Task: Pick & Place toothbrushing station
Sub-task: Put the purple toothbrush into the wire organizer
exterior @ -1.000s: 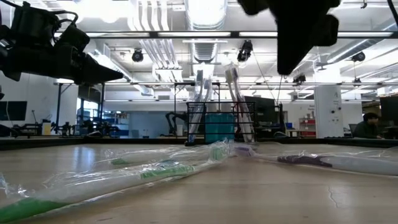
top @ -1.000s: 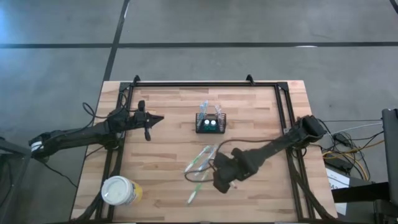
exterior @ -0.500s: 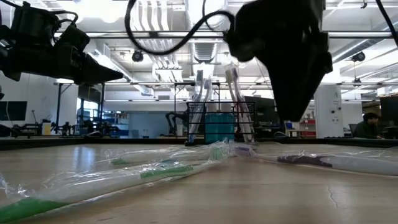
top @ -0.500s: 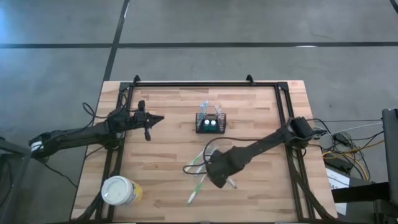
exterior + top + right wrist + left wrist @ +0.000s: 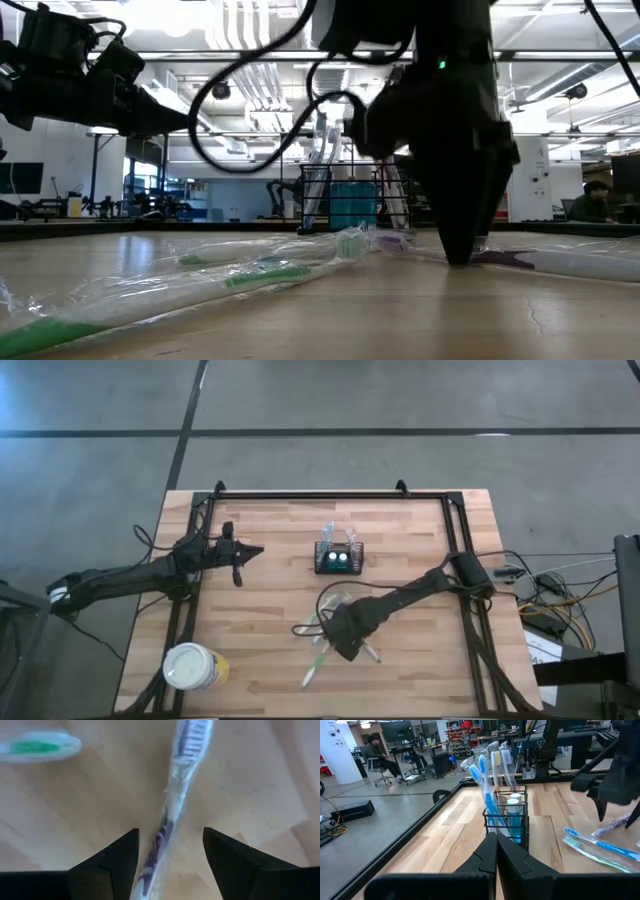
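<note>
The toothbrushing station (image 5: 338, 558), a small black slotted caddy with upright toothbrushes, stands on its base at the table's middle, also seen in the left wrist view (image 5: 505, 815). My right gripper (image 5: 170, 837) points down, open, low over the table in front of the station (image 5: 348, 644). Its fingers stand on either side of a purple toothbrush in a clear wrapper (image 5: 170, 805) without touching it. That toothbrush lies flat on the table (image 5: 540, 262). My left gripper (image 5: 240, 560) waits shut, level, above the table's left part.
Green wrapped toothbrushes (image 5: 325, 615) (image 5: 250, 275) lie flat left of the right gripper. A round yellow tub with a white lid (image 5: 193, 667) stands at the near left corner. A black frame (image 5: 310, 494) runs along the table's far and side edges.
My right gripper has come down from well above the table to just over it. It has also shifted a little toward the table's left, onto the purple toothbrush. The toothbrushes and the station have stayed where they were.
</note>
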Controlling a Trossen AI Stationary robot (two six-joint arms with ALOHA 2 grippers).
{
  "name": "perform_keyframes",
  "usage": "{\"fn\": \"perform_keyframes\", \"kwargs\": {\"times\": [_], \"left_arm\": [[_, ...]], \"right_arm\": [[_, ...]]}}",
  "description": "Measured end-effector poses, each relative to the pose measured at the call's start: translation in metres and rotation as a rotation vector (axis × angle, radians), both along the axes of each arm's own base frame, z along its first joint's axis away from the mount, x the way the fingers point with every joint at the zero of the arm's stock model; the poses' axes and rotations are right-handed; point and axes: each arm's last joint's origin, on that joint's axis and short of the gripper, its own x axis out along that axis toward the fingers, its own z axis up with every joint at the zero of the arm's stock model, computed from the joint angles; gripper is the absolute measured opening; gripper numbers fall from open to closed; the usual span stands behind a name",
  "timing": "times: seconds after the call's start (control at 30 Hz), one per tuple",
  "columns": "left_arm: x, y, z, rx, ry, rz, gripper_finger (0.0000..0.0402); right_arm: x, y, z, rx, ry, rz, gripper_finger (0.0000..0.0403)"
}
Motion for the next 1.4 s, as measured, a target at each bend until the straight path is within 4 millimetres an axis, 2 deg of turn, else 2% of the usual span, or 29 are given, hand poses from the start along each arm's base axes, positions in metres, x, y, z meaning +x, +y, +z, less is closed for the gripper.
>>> {"fn": "perform_keyframes", "kwargs": {"times": [0.23,0.33,0.57,0.77,0.83,1.0,1.13,1.23,1.3,1.4], "left_arm": [[0.000,0.000,0.000,-0.001,0.002,0.000,0.0007],[0.000,0.000,0.000,-0.001,0.003,0.000,0.0007],[0.000,0.000,0.000,-0.001,0.003,0.000,0.0007],[0.000,0.000,0.000,-0.001,0.002,0.000,0.0007],[0.000,0.000,0.000,-0.001,0.003,0.001,0.0007],[0.000,0.000,0.000,-0.001,0.003,0.000,0.0007],[0.000,0.000,0.000,-0.001,0.003,0.000,0.0007],[0.000,0.000,0.000,-0.001,0.004,0.000,0.0007],[0.000,0.000,0.000,-0.001,0.004,0.000,0.0007],[0.000,0.000,0.000,-0.001,0.004,0.000,0.0007]], "right_arm": [[0.004,-0.001,-0.018,0.056,0.052,0.093,0.0181],[0.004,-0.001,-0.019,0.058,0.057,0.112,0.0143],[0.003,-0.001,-0.012,0.055,0.032,0.154,0.0024],[-0.001,-0.004,0.001,-0.037,-0.010,0.197,0.0021],[-0.003,-0.006,0.011,-0.087,-0.042,0.207,0.0020],[-0.012,-0.008,0.057,-0.192,-0.213,0.246,0.0019],[-0.027,-0.011,0.098,-0.229,-0.443,0.365,0.0019],[-0.041,-0.018,0.129,-0.261,-0.658,0.477,0.0019],[-0.054,-0.022,0.142,-0.304,-0.796,0.571,0.0018],[-0.080,-0.036,0.159,-0.383,-0.984,0.582,0.0018]]}}
